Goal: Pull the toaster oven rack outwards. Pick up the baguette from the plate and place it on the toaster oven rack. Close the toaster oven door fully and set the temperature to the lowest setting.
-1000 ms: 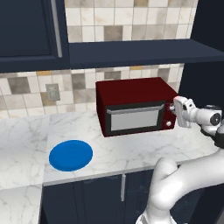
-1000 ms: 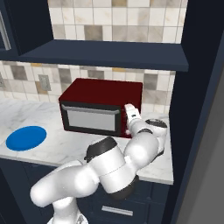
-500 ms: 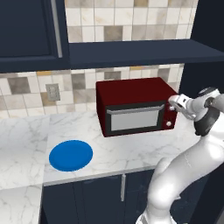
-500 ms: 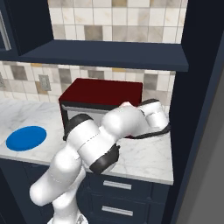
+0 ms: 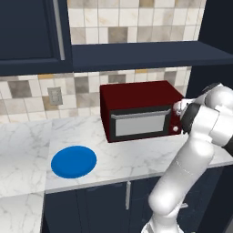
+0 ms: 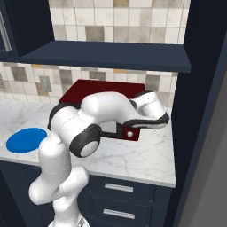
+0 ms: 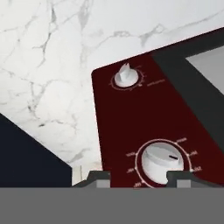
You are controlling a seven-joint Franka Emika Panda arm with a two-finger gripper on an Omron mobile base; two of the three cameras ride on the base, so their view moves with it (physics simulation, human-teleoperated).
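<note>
**Working the knob on the shut oven**

I am holding my gripper (image 7: pixel 139 177) at the right panel of the toaster oven (image 5: pixel 136 96). In the hand view my two finger tips are standing at a middling gap, one on each side of the larger pale dial (image 7: pixel 159 162). Whether they are actually pinching it or only bracketing it, I cannot tell.

Over the last second my arm has been folding. It was reaching in low from the side, and now the elbow is riding high, with the forearm arching across the front of the oven in the right base view. The oven and the blue plate (image 5: pixel 73 161) are sitting just where they were. To me that reads as my wrist rolling around the dial rather than travelling anywhere, so I am judging this to be the temperature step.

The oven is sitting on the marble counter (image 5: pixel 136 157) against the tiled wall. The toaster oven door (image 5: pixel 141 125) is standing upright and closed, and the plate is lying well apart to its left. The pale glass is hiding what is inside.

A smaller knob (image 7: pixel 126 76) is sitting further along the same red panel. The lettering around both is too small for me to read, so I am not claiming which is the temperature dial or where its pointer is resting.
</note>
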